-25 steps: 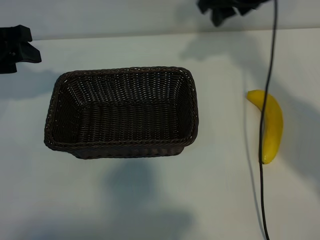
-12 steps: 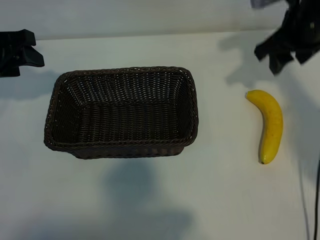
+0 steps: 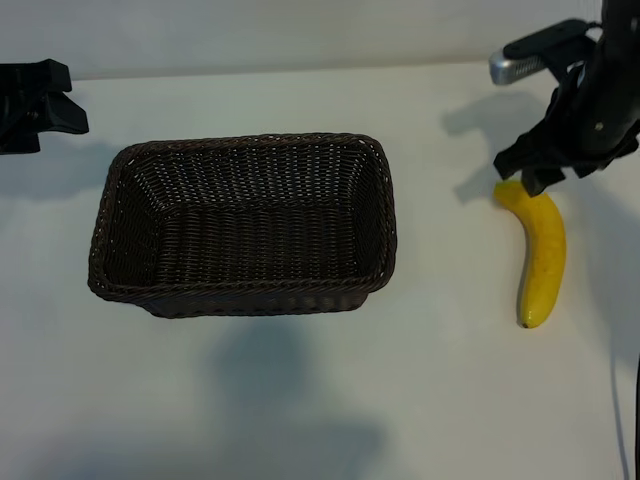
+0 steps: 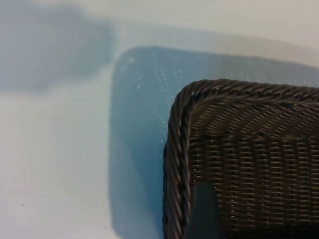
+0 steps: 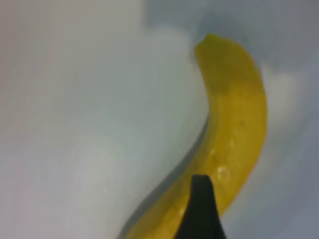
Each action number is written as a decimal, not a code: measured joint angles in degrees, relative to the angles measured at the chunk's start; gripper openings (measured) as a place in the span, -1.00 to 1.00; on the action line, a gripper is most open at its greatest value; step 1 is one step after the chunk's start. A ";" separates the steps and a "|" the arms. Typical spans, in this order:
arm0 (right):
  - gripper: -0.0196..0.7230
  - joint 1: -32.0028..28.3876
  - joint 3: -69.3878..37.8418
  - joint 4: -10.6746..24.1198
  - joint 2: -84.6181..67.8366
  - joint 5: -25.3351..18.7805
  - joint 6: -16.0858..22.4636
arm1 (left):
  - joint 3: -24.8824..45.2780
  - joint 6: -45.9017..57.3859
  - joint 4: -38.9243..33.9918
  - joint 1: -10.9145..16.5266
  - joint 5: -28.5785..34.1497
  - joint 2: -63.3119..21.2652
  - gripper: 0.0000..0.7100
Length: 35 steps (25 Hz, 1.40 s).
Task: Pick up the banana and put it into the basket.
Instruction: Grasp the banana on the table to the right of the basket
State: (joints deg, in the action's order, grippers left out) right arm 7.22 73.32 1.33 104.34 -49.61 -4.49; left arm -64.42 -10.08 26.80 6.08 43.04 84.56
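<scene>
Over by the desk's (image 3: 300, 400) right edge, right claw (image 3: 545, 170) spread above the banana's (image 3: 543, 250) far tip, well right of the basket (image 3: 245, 290), it should centre over the middle before pinching.

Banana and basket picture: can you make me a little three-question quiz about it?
1. True or false: the banana lies inside the basket.
2. Which arm is over the banana's end: A) left, B) right?
3. Fill in: the left gripper is parked beside the ____.

Key: 1. False, it lies on the white table, apart from the basket. 2. B, the right gripper hangs there, fingers open, holding nothing. 3. Basket.
</scene>
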 joint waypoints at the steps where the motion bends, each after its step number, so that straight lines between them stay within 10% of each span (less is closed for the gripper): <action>1: 0.51 0.00 -1.29 0.00 0.00 1.81 0.21 | 0.00 0.00 0.00 0.00 0.05 0.00 0.63; 12: 0.51 0.00 -7.51 0.00 0.59 11.63 0.39 | 0.00 -0.24 0.00 0.00 0.58 0.00 0.63; 25: 0.51 0.00 -7.64 0.21 6.64 10.54 0.39 | 0.00 -0.19 0.00 0.00 1.32 0.00 0.63; 35: 0.15 0.00 -7.64 0.15 6.71 9.37 1.23 | 0.00 -0.19 0.00 0.00 2.68 0.00 0.63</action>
State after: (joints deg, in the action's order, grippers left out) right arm 7.22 65.68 1.48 111.04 -40.24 -3.25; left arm -64.42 -10.26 26.80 6.08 45.73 84.56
